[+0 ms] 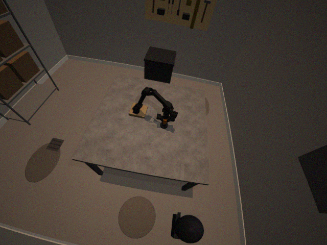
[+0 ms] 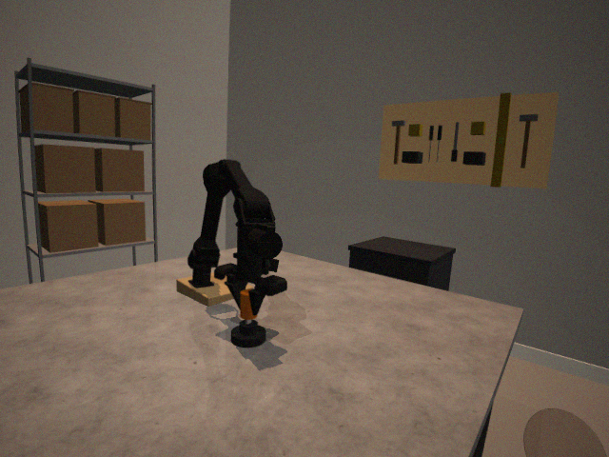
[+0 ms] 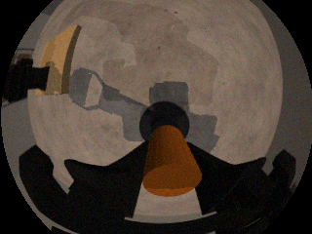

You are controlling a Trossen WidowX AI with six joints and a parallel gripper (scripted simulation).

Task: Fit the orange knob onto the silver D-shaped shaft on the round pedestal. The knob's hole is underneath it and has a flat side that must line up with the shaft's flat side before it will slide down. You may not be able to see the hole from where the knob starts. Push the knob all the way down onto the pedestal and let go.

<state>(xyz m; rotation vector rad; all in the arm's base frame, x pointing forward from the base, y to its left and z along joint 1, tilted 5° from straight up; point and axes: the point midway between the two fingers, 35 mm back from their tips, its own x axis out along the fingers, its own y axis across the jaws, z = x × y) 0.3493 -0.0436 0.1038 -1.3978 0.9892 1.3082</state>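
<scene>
My gripper (image 1: 164, 121) (image 2: 248, 304) (image 3: 167, 144) is shut on the orange knob (image 1: 164, 121) (image 2: 247, 304) (image 3: 170, 163) and holds it upright, straight above the round dark pedestal (image 1: 164, 126) (image 2: 248, 335) (image 3: 160, 116). In the exterior view a short piece of the silver shaft (image 2: 249, 322) shows between the knob's underside and the pedestal. The knob's lower end sits at or just over the shaft's tip; I cannot tell if it has gone onto it. In the wrist view the knob hides the shaft and the pedestal's middle.
The arm's base stands on a wooden plate (image 1: 142, 112) (image 2: 211, 293) (image 3: 60, 58) on the grey table (image 1: 126, 147) (image 2: 393, 364). A dark cabinet (image 1: 159, 64) (image 2: 401, 263) stands behind the table, a shelf with boxes (image 2: 88, 162) at the left wall.
</scene>
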